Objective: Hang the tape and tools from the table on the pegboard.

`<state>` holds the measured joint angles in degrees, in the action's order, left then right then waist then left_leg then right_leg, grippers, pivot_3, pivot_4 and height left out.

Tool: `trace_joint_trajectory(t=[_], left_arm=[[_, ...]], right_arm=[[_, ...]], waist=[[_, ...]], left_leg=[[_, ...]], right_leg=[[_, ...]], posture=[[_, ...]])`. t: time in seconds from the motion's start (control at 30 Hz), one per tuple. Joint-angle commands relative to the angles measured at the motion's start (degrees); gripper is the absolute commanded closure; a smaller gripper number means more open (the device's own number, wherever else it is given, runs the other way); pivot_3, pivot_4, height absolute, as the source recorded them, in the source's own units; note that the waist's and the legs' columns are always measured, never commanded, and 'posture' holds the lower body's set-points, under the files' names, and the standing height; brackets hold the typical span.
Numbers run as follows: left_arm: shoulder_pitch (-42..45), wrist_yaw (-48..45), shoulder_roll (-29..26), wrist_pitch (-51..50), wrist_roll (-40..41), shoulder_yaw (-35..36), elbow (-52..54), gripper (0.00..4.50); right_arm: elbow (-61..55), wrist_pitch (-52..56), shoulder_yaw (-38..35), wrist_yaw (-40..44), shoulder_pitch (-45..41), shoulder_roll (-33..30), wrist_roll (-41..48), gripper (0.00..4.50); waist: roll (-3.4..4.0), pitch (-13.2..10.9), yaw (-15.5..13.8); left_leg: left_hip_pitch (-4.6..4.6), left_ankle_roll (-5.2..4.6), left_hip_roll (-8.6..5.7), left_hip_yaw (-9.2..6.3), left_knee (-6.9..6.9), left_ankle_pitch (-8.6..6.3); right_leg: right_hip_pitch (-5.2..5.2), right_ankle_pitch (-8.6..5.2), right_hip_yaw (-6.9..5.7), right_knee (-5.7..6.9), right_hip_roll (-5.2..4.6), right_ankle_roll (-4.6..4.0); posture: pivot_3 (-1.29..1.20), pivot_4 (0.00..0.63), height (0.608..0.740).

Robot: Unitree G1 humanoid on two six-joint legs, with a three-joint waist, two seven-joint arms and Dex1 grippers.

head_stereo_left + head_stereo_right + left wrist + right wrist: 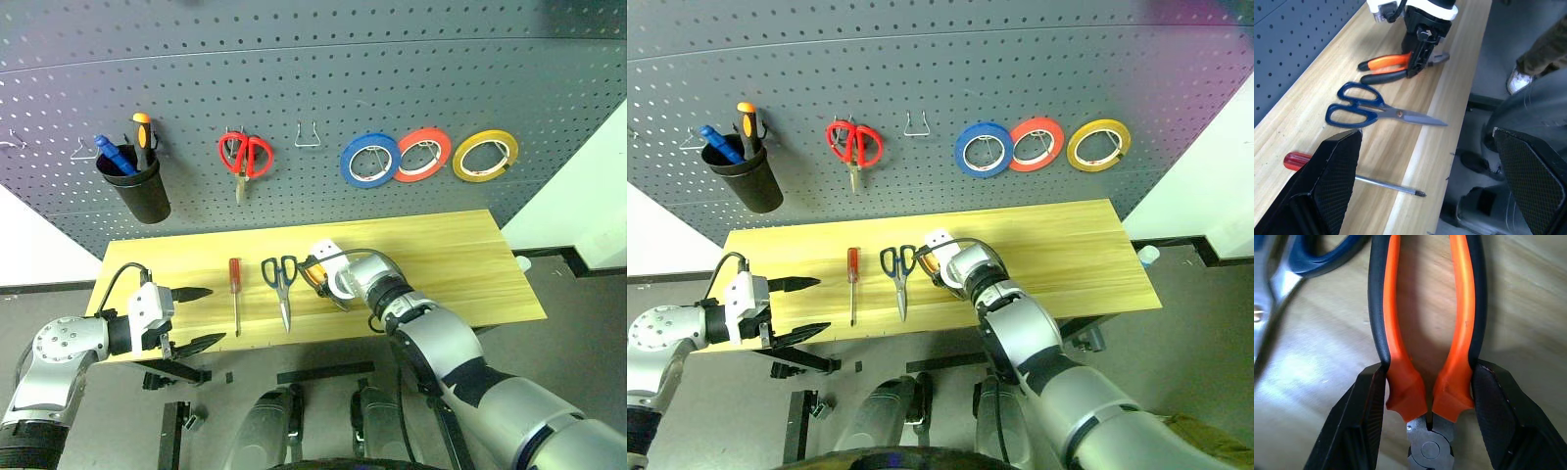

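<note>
On the table (pixel 460 255) lie a red-handled screwdriver (pixel 235 294), dark-handled scissors (pixel 281 284) and orange-and-black pliers (pixel 1459 333). My right gripper (pixel 328 284) points down onto the pliers, its black fingers (pixel 1366 411) pressed against both handles just above the pivot, shut on them. The pliers still lie on the wood. At the table's left front edge my left gripper (pixel 216 315) stands open with nothing in it, short of the screwdriver. The yellow tape (pixel 485 155) hangs on the pegboard (pixel 313 59) at the right.
On the pegboard hang a black cup (pixel 137 191) with two screwdrivers, red scissors (pixel 243 157), a blue roll (pixel 369 160) and a red-orange roll (pixel 422 155). A bare wire hook (pixel 310 137) sits between scissors and rolls. A person's shoe (pixel 1518 81) shows beyond the table.
</note>
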<state>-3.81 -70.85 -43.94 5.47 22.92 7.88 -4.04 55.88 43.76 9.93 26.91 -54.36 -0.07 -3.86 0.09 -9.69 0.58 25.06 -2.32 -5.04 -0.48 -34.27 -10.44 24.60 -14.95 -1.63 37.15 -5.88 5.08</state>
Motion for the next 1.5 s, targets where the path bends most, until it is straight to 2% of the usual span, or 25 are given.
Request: trace_joint_trajectory(t=[0.03, 0.1, 0.2, 0.27, 0.4, 0.47, 0.57, 0.73, 0.8, 0.9, 1.0, 1.2, 1.5], left_arm=[[-1.2, -1.0, -0.6, -5.5, 8.2, 4.4, 6.3, 0.00], [-2.2, -1.2, -1.0, -8.8, 11.4, 5.8, 9.1, 0.00], [-2.8, -0.7, -0.7, -11.7, 15.0, 8.4, 11.9, 0.00], [-1.1, 0.3, -0.1, -13.5, 16.8, 9.4, 12.2, 0.00], [13.7, 5.9, 4.0, -15.3, 17.6, 8.5, 5.4, 0.00], [20.0, 8.8, 6.5, -16.4, 18.7, 9.2, 3.2, 0.00], [24.7, 10.2, 8.2, -16.7, 18.2, 9.1, 0.8, 0.00], [25.7, 11.0, 9.8, -14.5, 15.1, 7.9, -1.2, 0.00], [26.0, 11.7, 10.4, -14.0, 14.2, 7.7, -1.5, 0.00], [26.3, 12.5, 11.4, -13.1, 13.0, 7.3, -1.4, 0.00], [26.0, 12.8, 11.7, -12.8, 12.5, 7.3, -0.6, 0.00], [24.3, 13.3, 11.6, -12.5, 11.9, 7.3, 1.4, 0.00], [23.0, 13.9, 11.7, -13.3, 12.2, 7.3, 2.7, 0.00]], right_arm=[[-36.1, 11.8, 0.4, 11.8, 2.9, -6.8, 7.8, 2.25], [-49.7, 17.4, -1.8, 13.7, 5.5, -9.5, 12.6, 2.25], [-62.2, 19.4, -6.2, 13.7, 6.9, -10.7, 17.6, 2.25], [-65.0, 18.0, -9.6, 11.8, 6.2, -9.7, 19.7, 2.25], [-63.1, 12.2, -14.5, 8.3, 2.3, -7.3, 22.4, 2.25], [-59.8, 8.0, -15.5, 7.2, -0.3, -6.5, 22.8, 2.25], [-50.2, 0.1, -17.3, 3.1, -6.1, -4.8, 21.9, 2.25], [-28.6, -15.9, -19.7, -2.8, -17.0, -4.0, 19.9, 2.25], [-21.6, -22.5, -19.5, -3.3, -19.8, -3.8, 18.8, 2.25], [-5.1, -33.9, -17.9, -5.9, -24.9, -2.7, 14.9, 2.25], [5.0, -40.4, -17.9, -8.6, -28.1, -2.0, 12.9, 2.25], [12.3, -45.6, -17.3, -12.0, -29.3, -1.8, 10.1, 2.25], [11.6, -44.8, -20.1, -11.0, -29.4, -3.9, 11.8, 2.25]], waist=[[-0.03, 0.0, -0.4], [-0.19, 0.3, -0.9], [-0.44, 0.5, -1.2], [-0.43, 0.6, -1.3], [-0.56, 0.8, -3.2], [-0.82, 1.1, -3.8], [-1.27, 1.8, -3.8], [-1.39, 2.0, -3.1], [-1.42, 2.0, -2.9], [-1.41, 2.1, -2.7], [-1.45, 2.1, -2.8], [-1.46, 2.2, -2.9], [-1.45, 2.2, -2.9]], left_leg=[[0.23, 0.02, 0.00, -0.01, -0.06, 0.02], [0.45, 0.01, -0.01, -0.01, -0.07, 0.02], [0.40, 0.02, 0.08, -0.01, 0.07, 0.01], [0.36, 0.12, 0.15, -0.01, 0.07, 0.06], [0.22, 0.34, 0.21, -0.02, 0.01, 0.20], [0.21, 0.49, 0.27, -0.05, -0.05, 0.31], [0.20, 0.60, 0.28, 0.00, -0.07, 0.40], [0.16, 0.93, 0.37, 0.08, 0.02, 0.61], [0.17, 0.99, 0.43, 0.08, 0.04, 0.65], [0.16, 1.01, 0.48, 0.12, 0.04, 0.67], [0.13, 1.11, 0.63, 0.17, 0.05, 0.72], [0.09, 1.29, 0.87, 0.12, 0.06, 0.84], [0.02, 1.25, 0.93, 0.10, 0.06, 0.82]], right_leg=[[0.18, 0.00, -0.01, 0.03, 0.00, 0.01], [0.40, 0.00, -0.01, 0.05, 0.01, 0.01], [0.23, -0.01, -0.01, -0.03, 0.12, -0.01], [0.15, 0.00, -0.01, -0.03, 0.18, -0.03], [0.02, 0.19, -0.18, -0.06, 0.25, -0.22], [0.06, 0.46, -0.26, -0.12, 0.32, -0.20], [-0.08, 0.62, -0.16, -0.12, 0.47, -0.19], [-0.05, 0.62, -0.04, -0.10, 0.70, -0.21], [-0.04, 0.62, -0.04, -0.12, 0.76, -0.23], [-0.02, 0.64, 0.02, -0.11, 0.82, -0.26], [0.00, 0.71, 0.08, -0.08, 0.98, -0.38], [0.02, 0.89, 0.08, -0.01, 1.21, -0.68], [0.01, 0.94, 0.09, 0.06, 1.27, -0.76]], posture=[[0.12, 0.089, 0.733], [0.13, 0.076, 0.733], [0.13, 0.061, 0.733], [0.13, 0.049, 0.733], [0.14, 0.034, 0.733], [0.15, 0.030, 0.733], [0.15, 0.023, 0.733], [0.16, 0.019, 0.733], [0.17, 0.016, 0.733], [0.17, 0.013, 0.733], [0.18, 0.011, 0.733], [0.19, 0.014, 0.733], [0.17, 0.024, 0.733]])
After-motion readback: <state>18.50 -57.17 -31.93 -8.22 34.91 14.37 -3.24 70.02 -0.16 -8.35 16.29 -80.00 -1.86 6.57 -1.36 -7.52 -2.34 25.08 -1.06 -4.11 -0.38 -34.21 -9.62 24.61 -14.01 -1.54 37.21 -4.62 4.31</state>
